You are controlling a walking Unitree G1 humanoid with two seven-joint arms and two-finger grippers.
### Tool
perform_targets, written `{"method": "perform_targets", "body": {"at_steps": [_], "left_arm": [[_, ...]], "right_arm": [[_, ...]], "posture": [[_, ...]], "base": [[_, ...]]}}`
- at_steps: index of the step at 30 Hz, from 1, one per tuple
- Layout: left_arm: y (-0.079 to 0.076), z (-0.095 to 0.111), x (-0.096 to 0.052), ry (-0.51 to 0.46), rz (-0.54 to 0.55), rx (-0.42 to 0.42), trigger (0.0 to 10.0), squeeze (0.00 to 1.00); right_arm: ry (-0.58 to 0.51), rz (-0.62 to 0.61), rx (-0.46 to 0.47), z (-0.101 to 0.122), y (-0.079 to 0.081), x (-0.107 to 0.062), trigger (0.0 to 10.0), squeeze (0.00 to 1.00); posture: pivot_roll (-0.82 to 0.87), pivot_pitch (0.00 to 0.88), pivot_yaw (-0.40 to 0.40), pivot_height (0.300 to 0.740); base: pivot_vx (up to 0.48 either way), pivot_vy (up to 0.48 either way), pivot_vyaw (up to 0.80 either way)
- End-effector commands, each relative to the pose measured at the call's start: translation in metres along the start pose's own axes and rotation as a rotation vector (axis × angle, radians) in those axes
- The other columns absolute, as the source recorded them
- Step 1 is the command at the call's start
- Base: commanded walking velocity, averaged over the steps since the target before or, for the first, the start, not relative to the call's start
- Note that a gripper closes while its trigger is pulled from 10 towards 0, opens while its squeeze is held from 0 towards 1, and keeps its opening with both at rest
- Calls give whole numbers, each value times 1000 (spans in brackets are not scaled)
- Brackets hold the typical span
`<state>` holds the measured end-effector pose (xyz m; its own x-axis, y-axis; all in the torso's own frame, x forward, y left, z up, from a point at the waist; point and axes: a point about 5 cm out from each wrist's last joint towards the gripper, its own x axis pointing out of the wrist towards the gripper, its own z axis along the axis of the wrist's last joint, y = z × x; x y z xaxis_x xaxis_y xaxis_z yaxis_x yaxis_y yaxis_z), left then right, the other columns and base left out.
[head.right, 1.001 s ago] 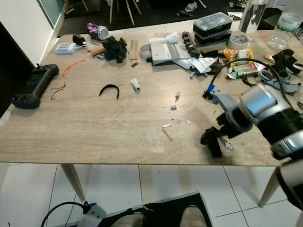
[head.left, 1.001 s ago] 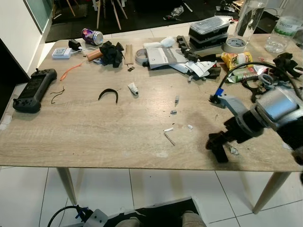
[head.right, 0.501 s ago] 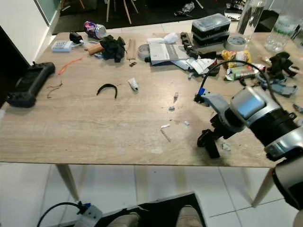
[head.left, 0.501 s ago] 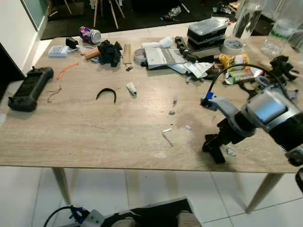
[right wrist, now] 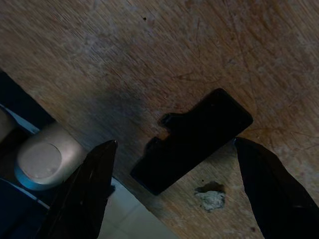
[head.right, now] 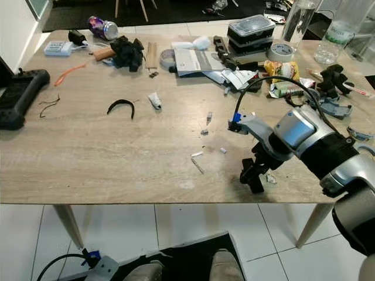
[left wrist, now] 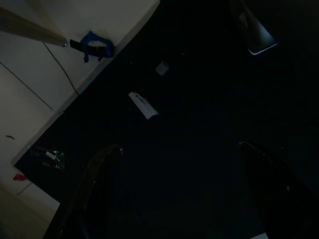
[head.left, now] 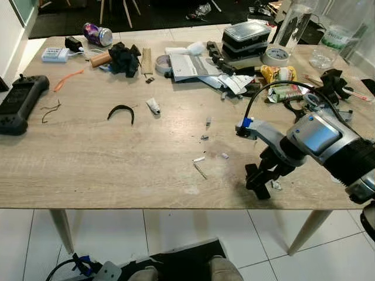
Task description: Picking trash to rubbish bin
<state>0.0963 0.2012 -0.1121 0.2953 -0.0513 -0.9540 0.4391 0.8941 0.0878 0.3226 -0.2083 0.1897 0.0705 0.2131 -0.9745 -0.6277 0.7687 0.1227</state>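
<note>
My right gripper (right wrist: 174, 144), fingers spread wide and empty, stays poised over the black piece (right wrist: 192, 139); white scrap (right wrist: 212, 199) at 5 o'clock.

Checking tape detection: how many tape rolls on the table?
2. White tape roll at the far right by the yellow packet; grey roll mid-far edge, partly under papers. Clutter may hide more.

The right arm (head.left: 319, 136) is cased in silver with black joints. A black cable (head.left: 275, 88) and blue connector (head.left: 246, 122) are fitted.
</note>
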Motion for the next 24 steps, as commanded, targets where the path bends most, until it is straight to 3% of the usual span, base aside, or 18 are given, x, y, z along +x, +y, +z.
{"method": "perform_targets", "body": {"at_steps": [1, 3, 4, 6, 7, 24], "left_arm": [[-68, 2, 4, -19, -217, -2, 10000, 0], [-70, 2, 4, -20, -220, -7, 10000, 0], [-71, 2, 4, -20, -222, -11, 10000, 0], [-72, 3, 4, -20, -222, -15, 10000, 0], [-73, 3, 4, -22, -221, -28, 10000, 0], [-73, 3, 4, -23, -214, -42, 10000, 0]], "right_arm": [[86, -22, 38, -14, -6, 17, 10000, 0], [104, -31, 30, -15, -7, 17, 10000, 0], [115, -35, 24, -16, -8, 17, 7373, 0], [124, -39, 15, -17, -8, 17, 7373, 0], [133, -45, 2, -17, -10, 17, 0, 0], [162, -63, -33, -20, -16, 12, 0, 0]], "posture": [[-308, 247, -155, 740], [-318, 251, -174, 740], [-318, 251, -174, 740], [-318, 251, -174, 740], [-318, 249, -182, 740], [-310, 244, -178, 740]], "base": [[0, 0, 0], [0, 0, 0], [0, 0, 0], [0, 0, 0], [0, 0, 0], [0, 0, 0]]}}
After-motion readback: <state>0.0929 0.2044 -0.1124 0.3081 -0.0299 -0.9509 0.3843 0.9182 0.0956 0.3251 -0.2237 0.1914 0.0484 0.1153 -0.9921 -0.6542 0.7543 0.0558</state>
